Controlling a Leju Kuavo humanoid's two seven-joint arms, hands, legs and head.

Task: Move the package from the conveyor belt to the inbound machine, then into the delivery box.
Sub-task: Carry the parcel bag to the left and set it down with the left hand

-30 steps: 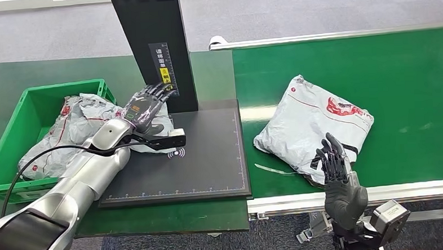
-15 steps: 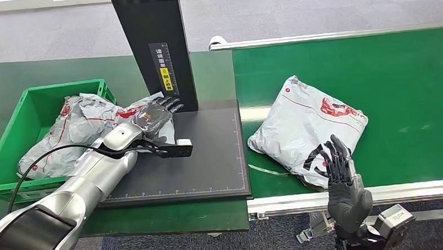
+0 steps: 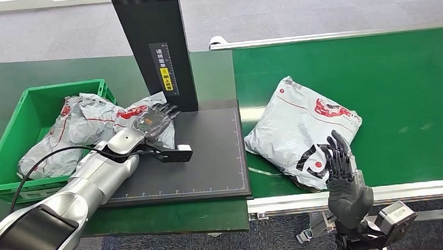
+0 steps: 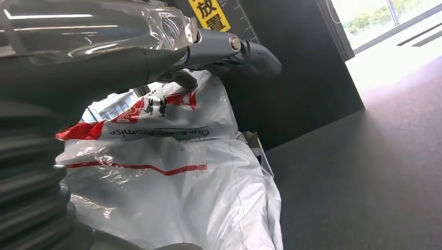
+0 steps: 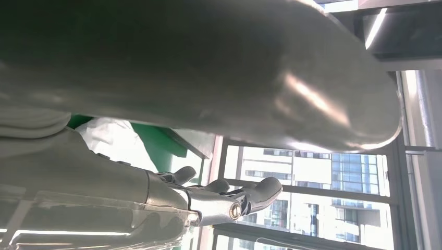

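On the belt [image 3: 409, 83] in the head view, a package [image 3: 304, 130] lies at the near edge with the right robot hand [image 3: 341, 167] spread against its near corner, gripping nothing; the left robot hand [image 3: 154, 121] rests flat on another package [image 3: 137, 114] beside the box [image 3: 16, 120]. In the left wrist view its fingers [image 4: 229, 49] lie extended over that bag, so I judge this the push into the box, calling for a leftward shove. The right wrist view shows open fingers [image 5: 250, 195].

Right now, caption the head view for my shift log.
Left hand rests on a grey package at the green box edge; right hand open beside the package on the conveyor belt.
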